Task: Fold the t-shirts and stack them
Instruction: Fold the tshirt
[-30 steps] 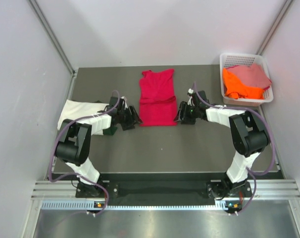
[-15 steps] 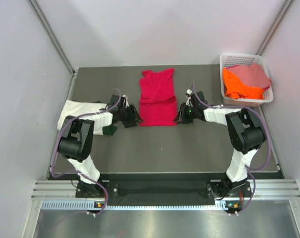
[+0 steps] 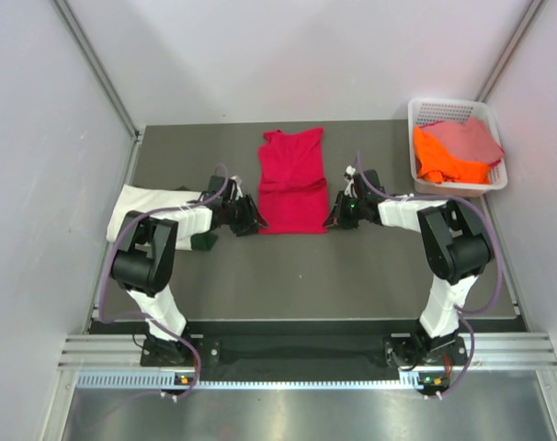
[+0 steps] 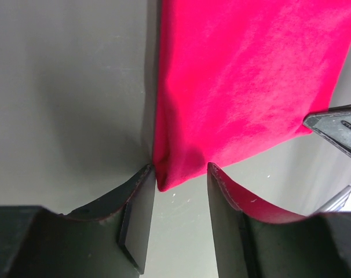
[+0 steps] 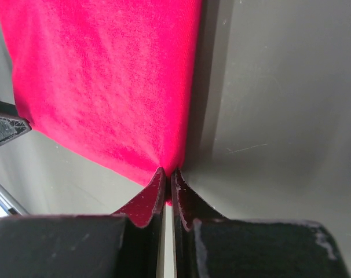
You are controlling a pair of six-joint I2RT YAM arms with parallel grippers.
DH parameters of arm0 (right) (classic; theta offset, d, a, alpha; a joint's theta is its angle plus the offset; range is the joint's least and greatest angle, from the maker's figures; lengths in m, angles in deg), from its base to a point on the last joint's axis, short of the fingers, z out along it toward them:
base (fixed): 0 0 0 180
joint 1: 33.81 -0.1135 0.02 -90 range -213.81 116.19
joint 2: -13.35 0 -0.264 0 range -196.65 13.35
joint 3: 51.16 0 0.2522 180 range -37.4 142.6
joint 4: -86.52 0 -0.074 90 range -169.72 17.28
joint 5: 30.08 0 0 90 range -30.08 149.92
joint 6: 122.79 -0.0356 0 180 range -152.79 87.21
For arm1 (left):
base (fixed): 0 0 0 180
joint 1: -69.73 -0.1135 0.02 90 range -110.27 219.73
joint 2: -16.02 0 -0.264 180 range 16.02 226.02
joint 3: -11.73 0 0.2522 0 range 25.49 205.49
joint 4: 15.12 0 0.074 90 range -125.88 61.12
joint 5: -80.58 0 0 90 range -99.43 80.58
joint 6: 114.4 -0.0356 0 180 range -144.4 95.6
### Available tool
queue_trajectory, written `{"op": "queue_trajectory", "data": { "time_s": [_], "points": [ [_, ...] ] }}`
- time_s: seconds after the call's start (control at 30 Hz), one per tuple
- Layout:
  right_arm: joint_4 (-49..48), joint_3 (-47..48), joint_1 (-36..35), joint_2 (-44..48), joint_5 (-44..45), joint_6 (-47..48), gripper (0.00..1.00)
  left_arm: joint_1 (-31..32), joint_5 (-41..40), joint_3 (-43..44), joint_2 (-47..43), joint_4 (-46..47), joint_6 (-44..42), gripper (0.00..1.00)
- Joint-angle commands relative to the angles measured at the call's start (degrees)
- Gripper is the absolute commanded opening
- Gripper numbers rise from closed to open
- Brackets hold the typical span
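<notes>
The right gripper (image 5: 168,174) is pinched tight on the near right corner of the crimson-red soft cotton t-shirt (image 5: 106,87). The left gripper (image 4: 181,174) stands half-wide, jaws astride the near left corner (not clamped). The shirt lies flat in the middle of the dark grey table (image 3: 306,276). It looks light and limp and will likely sag, so both hem corners seem the places to hold. Far right, the white plastic lattice basket (image 3: 435,108) holds an orange tee (image 3: 439,158) and a dusty pink tee (image 3: 471,136). A cream-white tee (image 3: 136,204) lies at the left.
</notes>
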Motion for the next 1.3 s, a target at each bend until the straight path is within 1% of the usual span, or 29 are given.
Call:
{"op": "queue_trajectory", "data": {
  "time_s": [0.0,0.07,0.17,0.2,0.27,0.3,0.37,0.4,0.47,0.53,0.73,0.83,0.97,1.0,1.07,1.2,1.27],
  "points": [
    [-1.93,-0.61,-0.80,-0.51,-0.53,1.09,0.00,0.43,-0.89,0.49,3.11,-0.70,-1.70,0.47],
    [-2.02,-0.61,-0.80,-0.33,-0.62,1.18,0.00,0.43,-0.71,1.02,3.91,-0.43,-1.70,0.46],
    [-2.11,-0.61,-0.80,-0.33,-0.79,1.35,0.00,0.52,-0.80,1.72,5.23,-0.52,-1.70,0.42],
    [-2.19,-0.61,-0.80,-0.24,-0.79,1.35,0.00,0.52,-0.80,1.90,5.84,-0.43,-1.78,0.38],
    [-2.11,-0.61,-0.80,-0.24,-0.88,1.53,0.00,0.52,-0.71,2.08,6.19,-0.34,-1.78,0.32],
    [-2.11,-0.52,-0.80,-0.24,-0.88,1.62,0.00,0.52,-0.71,1.99,6.11,-0.34,-1.78,0.26],
    [-2.11,-0.69,-0.89,-0.16,-1.05,1.71,0.00,0.52,-0.97,1.64,5.76,0.01,-1.70,0.20],
    [-2.11,-0.78,-0.80,-0.24,-1.14,1.62,0.00,0.52,-0.97,1.38,5.06,-0.25,-1.61,0.11],
    [-2.11,-0.96,-0.71,0.02,-1.14,1.71,0.00,0.52,-0.97,1.11,4.01,-0.60,-1.70,0.03],
    [-2.19,-1.13,-0.71,0.28,-1.23,1.62,0.00,0.52,-1.50,0.67,3.04,-1.66,-1.96,0.00],
    [-0.97,-2.71,-0.80,3.88,-1.84,1.27,0.00,0.52,-1.50,-0.64,-1.71,-4.73,-2.66,0.00],
    [0.53,-4.73,-0.89,7.48,-2.99,1.62,0.00,1.13,-1.06,-3.28,-5.75,-5.96,-2.57,0.00],
    [5.00,-8.85,-1.07,14.41,-4.39,2.41,0.00,2.89,-0.44,-6.53,-12.60,-9.29,-2.75,0.00],
    [5.62,-9.48,-1.24,15.91,-4.74,2.50,0.00,3.15,-0.70,-6.54,-15.92,-10.35,-2.75,0.00],
    [8.33,-8.79,-1.16,20.21,-4.57,2.32,0.00,3.24,-1.93,-4.97,-20.49,-14.90,-2.84,0.00],
    [14.67,-2.46,-1.42,25.94,-3.96,2.32,0.00,3.24,-0.62,2.67,-25.00,-20.54,-2.14,0.00],
    [17.48,-1.23,-1.68,28.83,-3.43,2.50,0.00,3.24,0.08,3.74,-26.58,-22.31,-1.78,0.00]
  ]
}}
